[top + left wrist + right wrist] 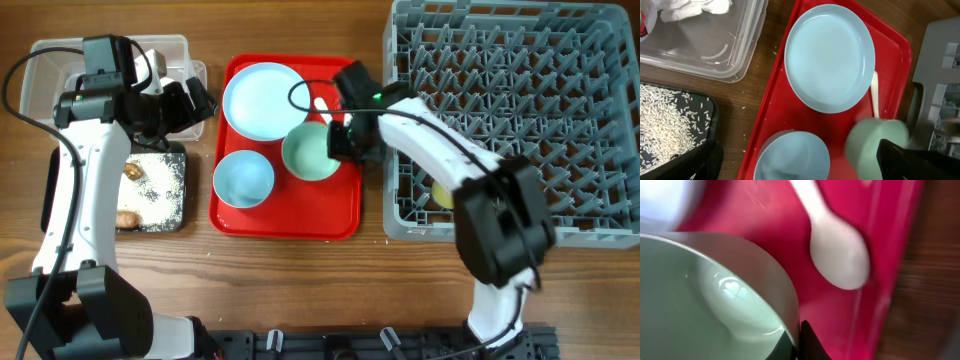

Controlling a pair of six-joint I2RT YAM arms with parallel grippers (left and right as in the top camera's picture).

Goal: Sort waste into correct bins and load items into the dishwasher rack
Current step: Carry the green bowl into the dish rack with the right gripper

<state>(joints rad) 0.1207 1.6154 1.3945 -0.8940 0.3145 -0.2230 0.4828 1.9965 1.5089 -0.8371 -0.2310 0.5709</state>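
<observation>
My right gripper [340, 138] is shut on the right rim of the pale green bowl [308, 152] on the red tray; the wrist view shows the jaws [797, 340] pinching that rim [765, 275]. The white spoon [837, 255] lies just beyond it. The light blue plate [262, 98] and light blue bowl [243, 178] sit on the same tray. A yellow cup [441, 195] is in the grey dishwasher rack [520, 120]. My left gripper [190, 100] is open and empty, hovering between the clear tub [50, 70] and the tray; it also shows in the left wrist view [805, 165].
The black tray [165, 190] holds rice grains [662, 120], a brown lump [131, 171] and a carrot piece [126, 218]. White tissue [695, 7] and a bit of red wrapper [642, 22] lie in the clear tub. The red tray [285, 222] sits between the bins and the rack.
</observation>
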